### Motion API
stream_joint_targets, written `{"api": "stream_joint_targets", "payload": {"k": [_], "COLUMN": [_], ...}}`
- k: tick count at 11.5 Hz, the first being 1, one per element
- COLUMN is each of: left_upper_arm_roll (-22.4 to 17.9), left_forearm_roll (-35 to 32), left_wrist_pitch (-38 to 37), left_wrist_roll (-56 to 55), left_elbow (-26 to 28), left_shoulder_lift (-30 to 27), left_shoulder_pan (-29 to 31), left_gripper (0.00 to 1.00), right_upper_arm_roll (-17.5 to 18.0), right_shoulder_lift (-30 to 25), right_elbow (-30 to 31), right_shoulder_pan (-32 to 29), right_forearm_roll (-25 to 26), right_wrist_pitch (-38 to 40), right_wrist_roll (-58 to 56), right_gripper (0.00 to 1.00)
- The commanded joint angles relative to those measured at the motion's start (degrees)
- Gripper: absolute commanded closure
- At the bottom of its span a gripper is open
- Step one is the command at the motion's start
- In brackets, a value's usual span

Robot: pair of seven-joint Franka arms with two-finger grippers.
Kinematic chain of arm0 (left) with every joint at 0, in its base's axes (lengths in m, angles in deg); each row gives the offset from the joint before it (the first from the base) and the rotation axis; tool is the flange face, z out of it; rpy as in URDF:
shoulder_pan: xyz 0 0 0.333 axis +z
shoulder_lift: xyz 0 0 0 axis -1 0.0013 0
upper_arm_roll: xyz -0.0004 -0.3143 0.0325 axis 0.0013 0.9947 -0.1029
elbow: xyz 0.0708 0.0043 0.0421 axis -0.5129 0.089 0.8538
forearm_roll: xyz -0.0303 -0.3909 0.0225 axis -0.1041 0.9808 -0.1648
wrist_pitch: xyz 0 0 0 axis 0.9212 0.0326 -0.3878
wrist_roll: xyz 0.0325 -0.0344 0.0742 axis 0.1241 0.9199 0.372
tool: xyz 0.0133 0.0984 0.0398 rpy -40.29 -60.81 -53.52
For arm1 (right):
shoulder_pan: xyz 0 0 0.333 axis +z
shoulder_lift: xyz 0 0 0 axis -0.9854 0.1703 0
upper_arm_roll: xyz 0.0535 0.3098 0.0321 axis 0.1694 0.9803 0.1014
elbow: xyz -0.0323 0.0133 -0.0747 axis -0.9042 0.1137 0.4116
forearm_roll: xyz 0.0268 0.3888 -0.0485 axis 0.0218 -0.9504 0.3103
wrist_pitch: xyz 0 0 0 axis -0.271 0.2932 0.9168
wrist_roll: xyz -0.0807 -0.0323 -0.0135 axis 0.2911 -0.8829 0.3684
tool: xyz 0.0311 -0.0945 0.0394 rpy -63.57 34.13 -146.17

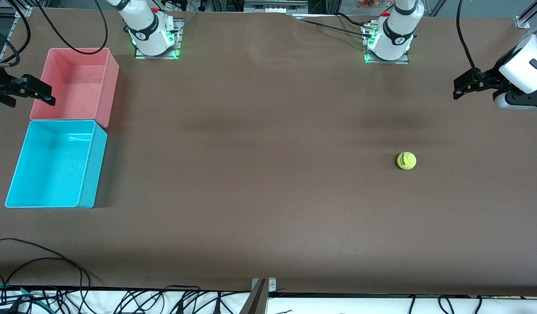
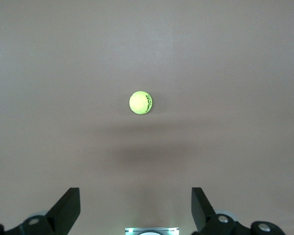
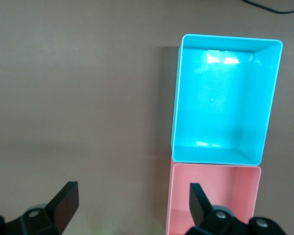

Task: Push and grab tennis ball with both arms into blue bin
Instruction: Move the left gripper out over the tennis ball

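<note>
The tennis ball [image 1: 406,160] lies on the brown table toward the left arm's end, alone; it also shows in the left wrist view [image 2: 141,103]. The blue bin [image 1: 87,165] stands at the right arm's end, nearer the front camera than the pink bin; it is empty in the right wrist view [image 3: 264,98]. My left gripper [image 1: 457,88] is open and empty, up in the air over the table's left-arm end, well apart from the ball [image 2: 135,196]. My right gripper [image 1: 44,93] is open and empty, in the air over the table beside the pink bin's inner edge.
The pink bin [image 1: 111,87] stands touching the blue bin, farther from the front camera, and is empty [image 3: 210,196]. Both arm bases [image 1: 153,35] [image 1: 390,41] stand along the table's back edge. Loose cables [image 1: 42,261] lie at the front edge.
</note>
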Motion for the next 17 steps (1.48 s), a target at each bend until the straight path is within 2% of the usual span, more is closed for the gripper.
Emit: {"api": "stream_joint_targets", "payload": {"k": [1, 14, 17], "left_upper_arm_roll": [0.1, 0.2, 0.5], "left_forearm_roll": [0.6, 0.2, 0.6], "left_wrist_pitch": [-1.4, -1.4, 2.4], "left_wrist_roll": [0.2, 0.1, 0.3], "left_elbow": [-2.2, -2.3, 0.6], "left_shoulder_lift": [1.0, 1.0, -0.2], "left_shoulder_pan": [0.3, 0.3, 3.0], "left_gripper": [0.0, 0.0, 0.0], "right_upper_arm_roll": [0.2, 0.1, 0.1], "right_shoulder_lift": [0.9, 0.9, 0.9], "right_elbow": [-1.2, -1.2, -1.2], "right_shoulder_pan": [-0.6, -0.7, -0.7], "right_forearm_roll": [-1.7, -1.6, -1.6], "right_wrist_pitch": [0.2, 0.7, 0.3], "right_wrist_roll": [0.3, 0.3, 0.4], "right_gripper": [0.0, 0.0, 0.0]}}
